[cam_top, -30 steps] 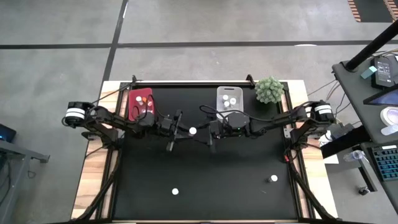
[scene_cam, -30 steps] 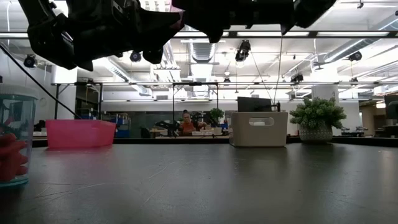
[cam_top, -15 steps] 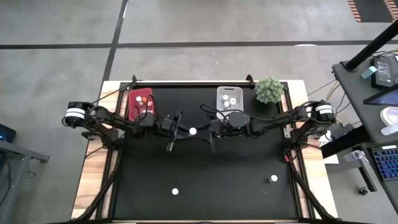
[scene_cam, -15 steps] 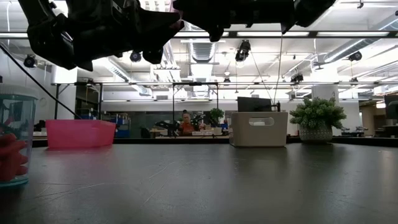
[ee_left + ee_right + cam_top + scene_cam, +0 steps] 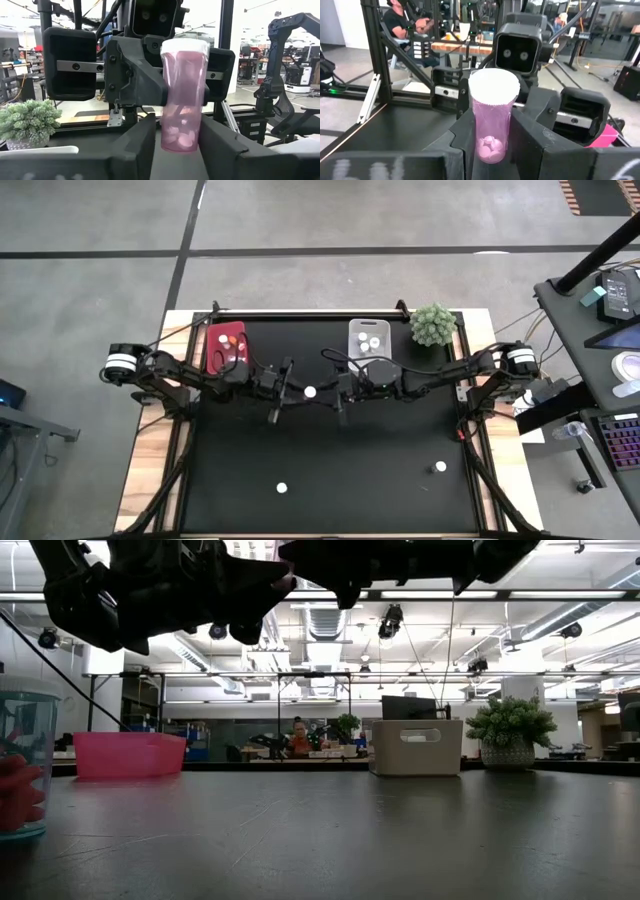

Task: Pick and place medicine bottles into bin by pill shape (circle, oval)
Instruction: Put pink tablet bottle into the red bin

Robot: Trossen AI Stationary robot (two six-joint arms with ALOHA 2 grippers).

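Note:
A pinkish medicine bottle (image 5: 310,391) with a white cap stands upright in the air over the table's middle. It holds several pale pills, as the left wrist view (image 5: 182,95) and the right wrist view (image 5: 492,120) show. My left gripper (image 5: 298,389) reaches it from the left and my right gripper (image 5: 322,391) from the right. Both are shut on it, facing each other. Two more bottles (image 5: 282,487) (image 5: 440,467) stand on the mat near the front edge. The low view shows only the arms' dark undersides; the held bottle is hidden there. My left gripper holds the bottle's lower body (image 5: 192,135) pinched between its two fingers (image 5: 140,145). The fingers come level from the table's left. The bottle stands upright, cap up, clear of the table. My right gripper holds the same bottle's lower body (image 5: 492,135) pinched between its two fingers (image 5: 530,135). The fingers come level from the table's right. The cap and upper body rise above the fingers.
A red bin (image 5: 227,346) stands at the far left and a white bin (image 5: 367,338) at the far middle, both with bottles inside. A green plant ball (image 5: 434,324) sits beside the white bin. A clear bottle (image 5: 22,760) stands close to the low camera.

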